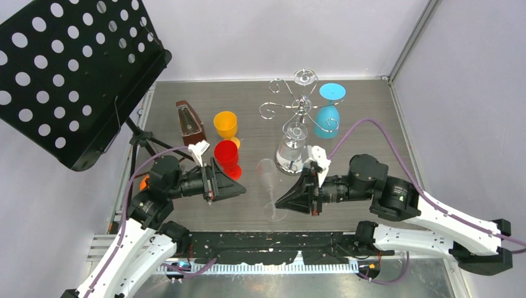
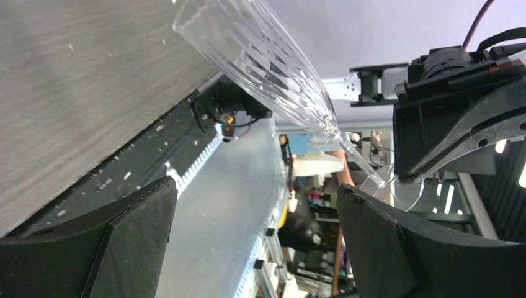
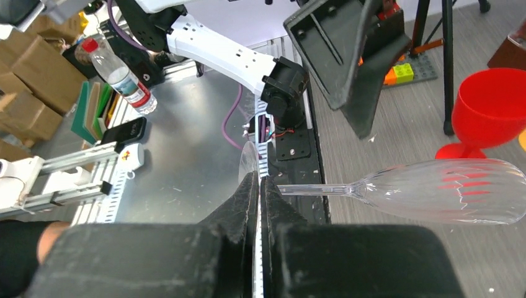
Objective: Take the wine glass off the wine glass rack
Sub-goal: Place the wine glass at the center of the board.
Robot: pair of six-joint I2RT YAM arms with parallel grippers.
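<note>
The chrome wine glass rack (image 1: 301, 105) stands at the back of the table. A clear glass (image 1: 291, 152), a teal glass (image 1: 329, 115) and another clear glass (image 1: 305, 77) hang on it. A clear flute wine glass (image 1: 268, 180) is off the rack, in front of it. My right gripper (image 1: 277, 203) is shut on the flute's round foot (image 3: 247, 166); the stem and bowl (image 3: 446, 189) stick out to the side. My left gripper (image 1: 243, 188) is open and empty, just left of the flute. In the left wrist view the flute (image 2: 260, 56) passes above the open gripper (image 2: 257, 192).
A black perforated music stand (image 1: 74, 68) rises at the left, its tripod legs on the table. A brown metronome (image 1: 189, 123), an orange cup (image 1: 226, 123) and a red goblet (image 1: 227, 155) stand left of the rack. Walls close the back and right.
</note>
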